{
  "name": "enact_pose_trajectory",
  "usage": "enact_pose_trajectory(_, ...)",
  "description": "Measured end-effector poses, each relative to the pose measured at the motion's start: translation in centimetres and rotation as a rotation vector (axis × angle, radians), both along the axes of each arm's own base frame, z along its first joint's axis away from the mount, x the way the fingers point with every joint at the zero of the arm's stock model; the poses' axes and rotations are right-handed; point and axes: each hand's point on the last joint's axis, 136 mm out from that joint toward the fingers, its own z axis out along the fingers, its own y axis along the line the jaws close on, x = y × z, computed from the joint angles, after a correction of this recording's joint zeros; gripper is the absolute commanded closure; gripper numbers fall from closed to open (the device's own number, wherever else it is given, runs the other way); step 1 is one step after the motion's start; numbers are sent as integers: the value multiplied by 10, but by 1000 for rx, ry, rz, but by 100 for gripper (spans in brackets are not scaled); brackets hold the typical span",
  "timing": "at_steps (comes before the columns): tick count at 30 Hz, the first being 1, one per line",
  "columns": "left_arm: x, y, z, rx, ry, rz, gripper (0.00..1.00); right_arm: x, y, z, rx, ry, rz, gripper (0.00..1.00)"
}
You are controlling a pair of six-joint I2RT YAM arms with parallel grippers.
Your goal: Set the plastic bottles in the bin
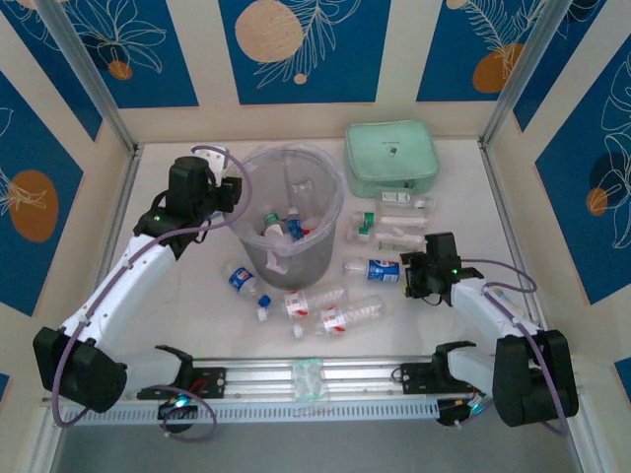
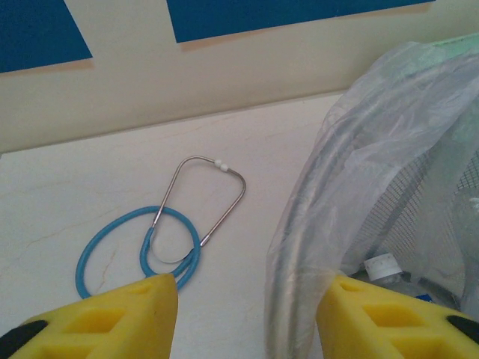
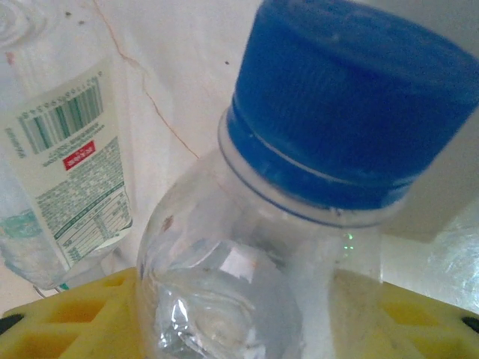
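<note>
Judged light and crushable, the blue-capped bottle [image 3: 224,247] is being clamped at its stiffer shoulder by the right gripper [image 3: 247,329]. The left gripper [image 2: 247,318] is spread astride the bin [image 2: 299,224] at its left rim.

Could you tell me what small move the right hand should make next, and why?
Probably finish closing, then lift: the right hand has its pads on either side of the blue-capped bottle, which lies on the table, and the bin stands just to its left.
</note>
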Motion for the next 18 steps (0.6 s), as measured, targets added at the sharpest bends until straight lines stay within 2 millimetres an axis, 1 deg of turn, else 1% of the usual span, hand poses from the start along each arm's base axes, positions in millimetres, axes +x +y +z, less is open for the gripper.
enact_pose_trajectory(4, 0, 0, 0, 0, 0, 0, 49, -1, -2, 13, -9, -32, 6, 47)
enact_pose_trajectory(7, 0, 0, 0, 0, -1, 0, 49, 3, -5, 41, -33, -96, 12, 54)
enact_pose_trajectory(9, 0, 0, 0, 0, -1, 0, 49, 7, -10, 73, -74, -177, 17, 60)
enact_pose_trajectory(10, 0, 0, 0, 0, -1, 0, 49, 9, -13, 89, -99, -217, 22, 61)
enact_pose_trajectory(15, 0, 0, 0, 0, -1, 0, 49, 20, -36, 187, -309, -457, 57, 66)
enact_pose_trajectory(18, 0, 0, 0, 0, -1, 0, 49, 29, -44, 231, -440, -565, 104, 67)
